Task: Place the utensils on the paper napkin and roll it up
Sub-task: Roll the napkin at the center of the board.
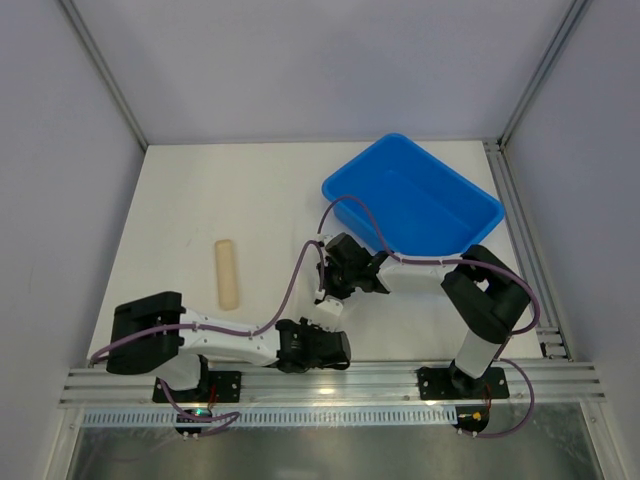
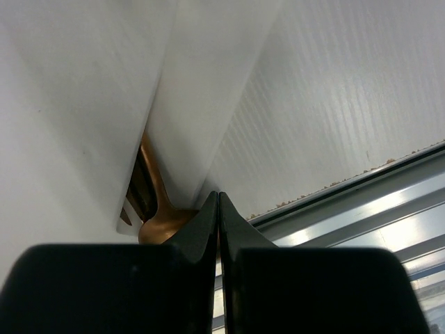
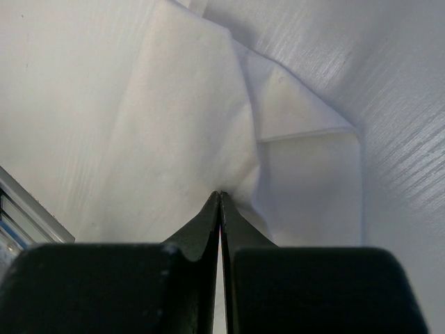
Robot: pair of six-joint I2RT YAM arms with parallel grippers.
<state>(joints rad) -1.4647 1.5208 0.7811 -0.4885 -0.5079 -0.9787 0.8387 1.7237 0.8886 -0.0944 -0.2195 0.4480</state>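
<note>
As left end effector (image 2: pixel 219 195) and right end effector (image 3: pixel 220 195) sit closed, paper napkin (image 3: pixel 181 125) touches both.

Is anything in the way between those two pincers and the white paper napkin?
Nothing visible. The shut left pincer and right pincer both have tips right at the thin white paper napkin, folded over a gold-bronze metal utensil. The tan cylinder and blue plastic tub sit aside.

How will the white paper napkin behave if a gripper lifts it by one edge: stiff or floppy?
Probably floppy: the paper napkin shows soft folds and creases in the right wrist view. It looks thin, so it may tear if pulled hard. In the left wrist view it drapes over a gold-bronze utensil, so it should wrap easily.
</note>
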